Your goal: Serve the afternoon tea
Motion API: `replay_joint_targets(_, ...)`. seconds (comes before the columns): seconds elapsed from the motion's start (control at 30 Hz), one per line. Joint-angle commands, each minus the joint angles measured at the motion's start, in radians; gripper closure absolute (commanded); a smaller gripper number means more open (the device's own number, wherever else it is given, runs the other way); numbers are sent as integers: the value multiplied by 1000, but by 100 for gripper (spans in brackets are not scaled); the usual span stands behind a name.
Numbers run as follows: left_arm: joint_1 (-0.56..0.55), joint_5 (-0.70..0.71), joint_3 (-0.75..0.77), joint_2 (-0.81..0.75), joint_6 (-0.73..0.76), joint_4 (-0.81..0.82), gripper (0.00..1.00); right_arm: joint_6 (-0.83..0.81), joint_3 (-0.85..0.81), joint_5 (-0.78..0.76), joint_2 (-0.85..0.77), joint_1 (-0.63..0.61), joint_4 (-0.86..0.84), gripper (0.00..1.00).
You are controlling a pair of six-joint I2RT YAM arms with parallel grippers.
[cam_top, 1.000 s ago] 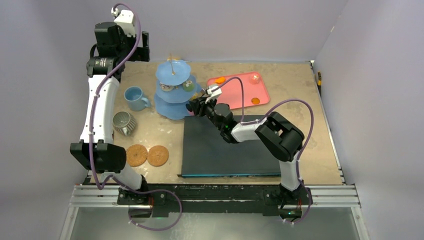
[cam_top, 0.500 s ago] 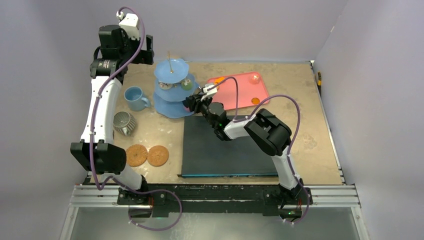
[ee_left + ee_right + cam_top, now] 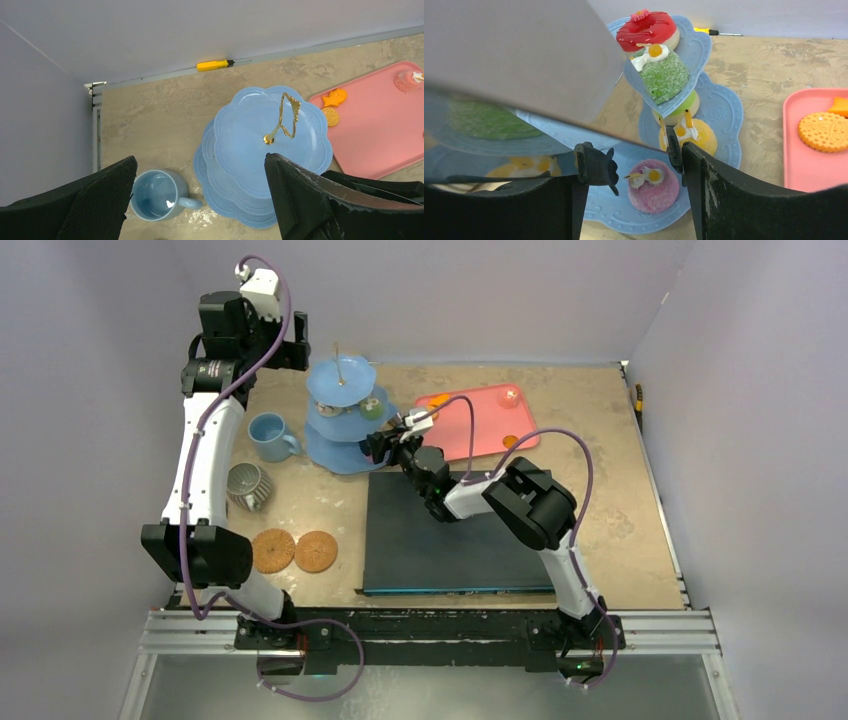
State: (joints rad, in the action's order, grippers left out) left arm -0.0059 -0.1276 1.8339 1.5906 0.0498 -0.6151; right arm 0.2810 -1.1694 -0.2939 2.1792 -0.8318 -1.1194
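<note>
The afternoon tea is gathered at the far left-centre of the table. From above, the stand (image 3: 342, 380) rises in three light-blue scalloped tiers. The mug (image 3: 268, 434) is just left of it and the pink tray (image 3: 480, 425) is to its right. The right gripper (image 3: 385, 445) reaches in at the stand's near-right edge. The left gripper (image 3: 288, 340) hangs high over the far-left corner.

In the left wrist view, the left gripper's fingers (image 3: 100, 205) stand wide with nothing between them, and the stand and mug lie below. The top tier is bare. Its gold loop (image 3: 285, 117) is probably the safest place to lift the stand, which looks stiff, top-heavy and easy to chip. The mug is empty, with its handle turned right toward the stand. It looks smooth and slippery, so the handle or the rim would be the hold.

In the right wrist view, a pink cake (image 3: 653, 185) sits on the bottom tier between two slim black tips that I take for tongs (image 3: 596, 166). They seem to be carried inside the right gripper's fingers (image 3: 734, 200), which are partly spread, and neither tip touches the cake. A yellow cake (image 3: 696, 140) lies just beyond it, and a green cake (image 3: 666, 75) and a red cake (image 3: 647, 27) sit on the tier above. The cakes look light, soft and sugar-crusted, with small toppings. They are best pinched gently, low on the sides, never from the top.
</note>
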Motion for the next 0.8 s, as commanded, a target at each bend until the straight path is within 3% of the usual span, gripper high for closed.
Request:
replay_joint_targets(0.0,1,-23,-9,-46,13,34,1,-11,23,-31,-57,-7,-49,31)
replay_joint_targets(0.43,1,-38,-9,-52,1,26,1,-39,229,0,-359,42,38,33)
replay_joint_targets(0.57,1,-28,-7,-58,1,29,1,-33,205,35,-365,138,86,34)
replay_joint_targets(0.77,1,-30,-7,-48,15,14,1,-91,36,67,-280,250,207,34)
